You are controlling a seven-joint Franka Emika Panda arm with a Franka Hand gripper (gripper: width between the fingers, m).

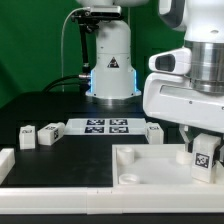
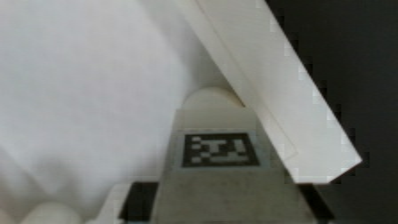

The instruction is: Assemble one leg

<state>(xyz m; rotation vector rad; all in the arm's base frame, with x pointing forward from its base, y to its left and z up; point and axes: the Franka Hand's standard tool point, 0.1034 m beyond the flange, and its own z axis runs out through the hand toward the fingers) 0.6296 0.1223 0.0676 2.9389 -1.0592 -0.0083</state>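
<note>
My gripper [image 1: 203, 168] is shut on a leg [image 1: 205, 152], a small white block with a black-and-white tag, and holds it upright over the right end of the large white square panel [image 1: 150, 165]. In the wrist view the leg [image 2: 222, 150] stands between my dark fingers [image 2: 150, 200], its far end against the panel [image 2: 89, 90] next to the panel's edge [image 2: 285, 90]. I cannot tell whether the leg sits in a socket. A round socket [image 1: 128, 180] shows on the panel's near left corner.
Two loose legs [image 1: 27, 137] [image 1: 49, 131] lie at the exterior view's left, and a third [image 1: 155, 130] behind the panel. The marker board [image 1: 105, 126] lies at the middle back. A white block [image 1: 5, 160] sits at the left edge. The robot base [image 1: 112, 70] stands behind.
</note>
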